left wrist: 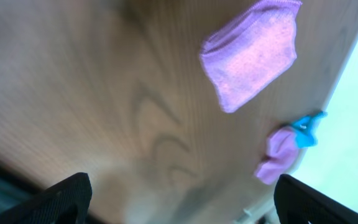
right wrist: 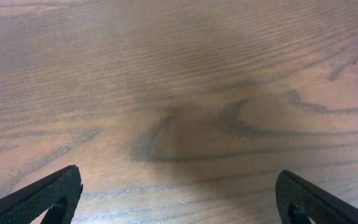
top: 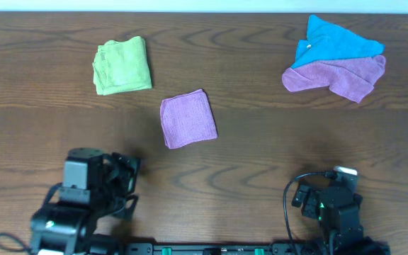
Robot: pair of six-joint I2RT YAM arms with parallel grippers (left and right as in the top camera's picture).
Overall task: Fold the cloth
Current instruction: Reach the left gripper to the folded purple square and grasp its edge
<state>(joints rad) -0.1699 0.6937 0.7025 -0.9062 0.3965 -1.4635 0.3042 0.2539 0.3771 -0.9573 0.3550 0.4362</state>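
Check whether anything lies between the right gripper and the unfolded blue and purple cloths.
Nothing visible does. The right gripper is open over bare table, and only wood lies between it and the blue cloth and crumpled purple cloth. The folded purple cloth and green cloth lie well off to its left.

Four cloths, two tools, one table.
One green cloth (top: 122,65), one blue cloth (top: 335,41), a folded purple cloth (top: 188,118) and a crumpled purple cloth (top: 338,76); a left tool (left wrist: 188,205) and a right tool (right wrist: 185,202); a single table (top: 261,159).
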